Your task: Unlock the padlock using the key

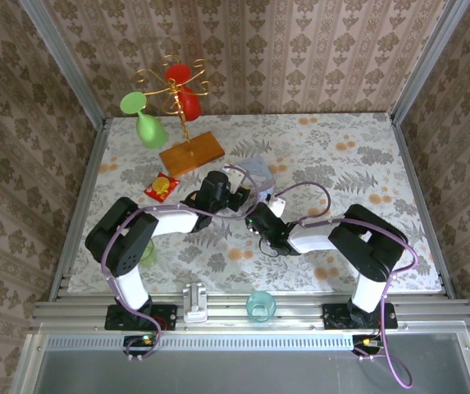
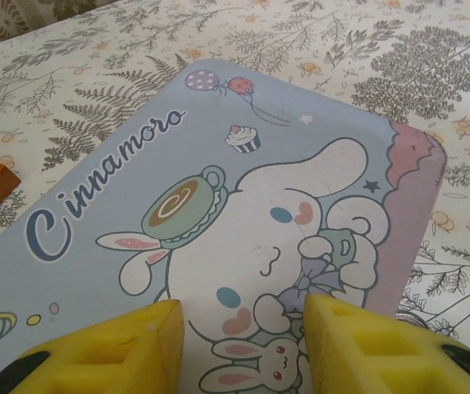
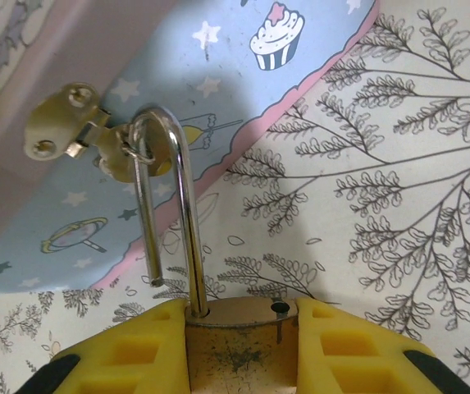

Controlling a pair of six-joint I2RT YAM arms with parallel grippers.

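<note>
Right claw clamps one small brass padlock (body cut off at 6 o'clock); left claw stands apart over one pale blue cartoon tin.

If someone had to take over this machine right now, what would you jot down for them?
The left end effector is open, poised over the lid of the blue tin; contact unclear.
The right end effector is shut on the padlock body.
Where: the padlock sits at the tin's edge, its shackle threaded through the hasp ring.
Done: the shackle is open, its short leg out of the body.
Left: probably just unhooking the shackle from the hasp ring.
</note>
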